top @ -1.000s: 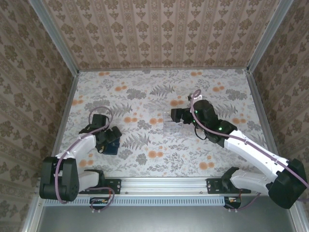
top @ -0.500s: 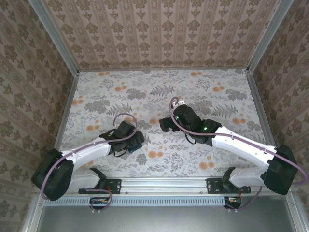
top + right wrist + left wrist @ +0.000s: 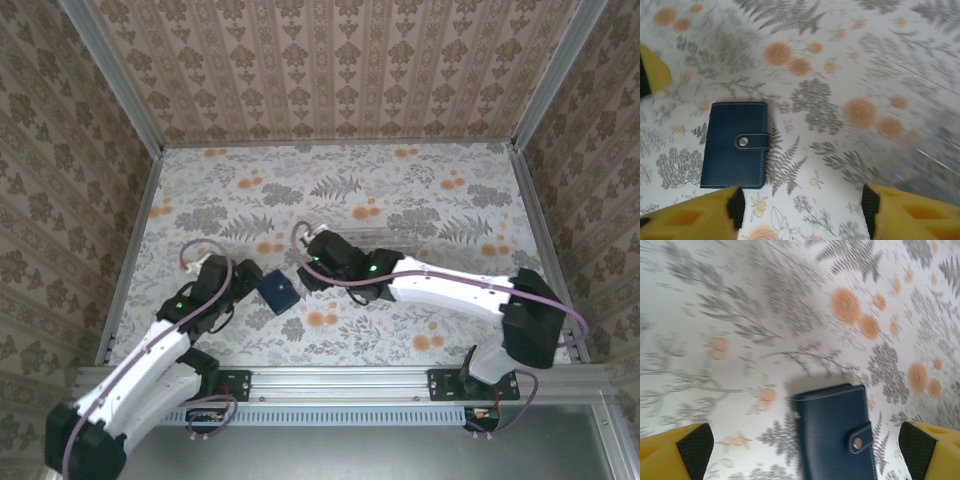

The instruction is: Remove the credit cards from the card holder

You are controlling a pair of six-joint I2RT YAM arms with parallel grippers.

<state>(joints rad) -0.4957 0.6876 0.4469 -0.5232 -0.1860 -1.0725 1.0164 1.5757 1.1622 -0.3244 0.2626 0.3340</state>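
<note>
Nearest the bases, the left gripper (image 3: pixel 806 446) is spread about as wide as it goes and has nothing in it. The card holder (image 3: pixel 835 432) lies flat on the table (image 3: pixel 740 300) right underneath, a bit off toward one finger. The holder's shut with its snap tab fastened, so I'd guess the credit cards are tucked inside. Just past it the right gripper (image 3: pixel 802 207) hovers with its fingers partway apart, also empty.

My worry is that both grippers are crowding one small wallet from opposite sides. They could knock each other, or one could shove the holder across the floral tabletop instead of pinning it. Popping the snap with nothing bracing the holder would probably just drag the whole thing along. Further back, what looks like a clear tray (image 3: pixel 395 238) sits close to the right arm, easy to bump on a swing
</note>
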